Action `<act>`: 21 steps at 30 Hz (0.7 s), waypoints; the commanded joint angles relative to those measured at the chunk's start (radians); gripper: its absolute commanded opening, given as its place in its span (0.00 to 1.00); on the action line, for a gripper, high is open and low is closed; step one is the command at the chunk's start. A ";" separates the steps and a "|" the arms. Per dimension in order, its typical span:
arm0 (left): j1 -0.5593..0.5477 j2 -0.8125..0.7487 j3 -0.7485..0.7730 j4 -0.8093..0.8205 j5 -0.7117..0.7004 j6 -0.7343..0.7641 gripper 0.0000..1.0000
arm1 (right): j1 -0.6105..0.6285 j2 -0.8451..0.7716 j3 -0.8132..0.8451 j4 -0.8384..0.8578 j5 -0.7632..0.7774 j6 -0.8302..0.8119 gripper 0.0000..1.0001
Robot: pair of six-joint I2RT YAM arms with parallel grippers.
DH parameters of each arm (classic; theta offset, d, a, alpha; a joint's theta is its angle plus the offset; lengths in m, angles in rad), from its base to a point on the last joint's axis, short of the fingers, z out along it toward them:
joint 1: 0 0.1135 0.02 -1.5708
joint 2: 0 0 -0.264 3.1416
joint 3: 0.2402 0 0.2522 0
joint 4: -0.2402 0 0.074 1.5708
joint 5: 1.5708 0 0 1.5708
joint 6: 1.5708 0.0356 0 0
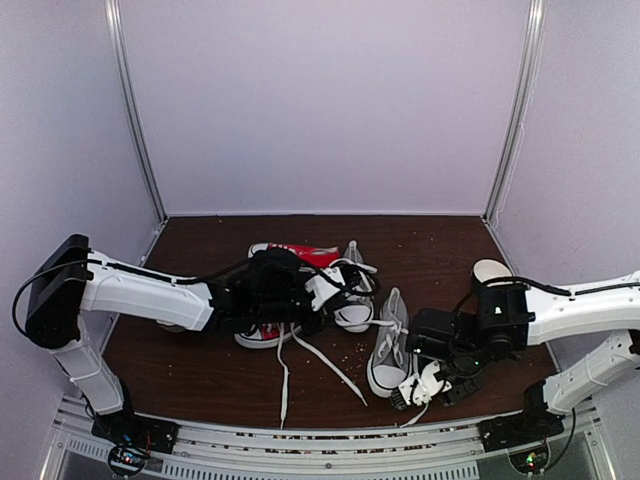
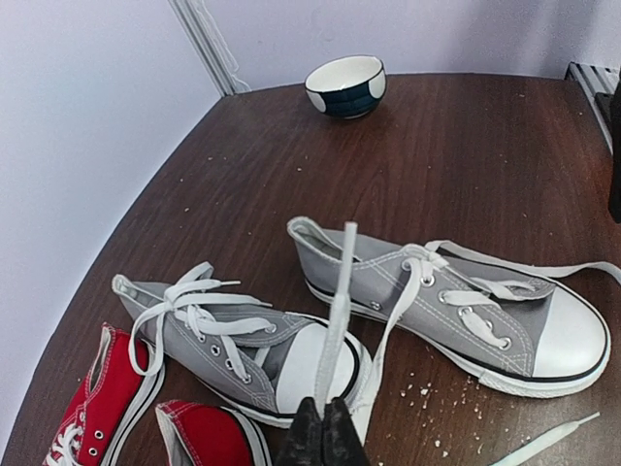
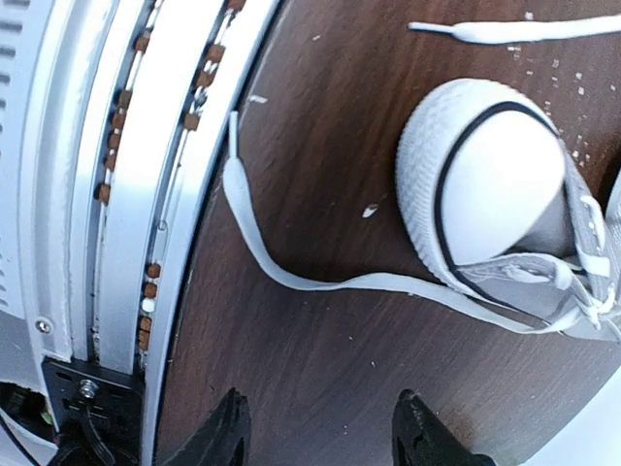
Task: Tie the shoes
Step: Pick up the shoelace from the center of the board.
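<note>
Lace [image 2: 338, 320] pinched in left jaws, grey shoes [image 2: 446, 301] beyond, right jaws spread

Overhead and close wrist views share the shoes [image 1: 388, 350].

In the top view the left arm [image 1: 150, 295] covers most of the red sneakers [image 1: 305, 256] and part of the far grey shoe [image 1: 355, 312], and the right arm [image 1: 590, 310] hides part of the bowl [image 1: 488, 270]. The left wrist view's bottom edge shows only the tips of the left gripper [image 2: 325, 437], closed on a lace [image 2: 338, 301]. The right wrist view crops the near grey shoe [image 3: 485, 184] past its toe.
</note>
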 commanded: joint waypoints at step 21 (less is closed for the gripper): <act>0.018 -0.020 0.009 0.019 -0.007 -0.011 0.00 | 0.097 0.276 -0.132 0.248 0.021 -0.240 0.29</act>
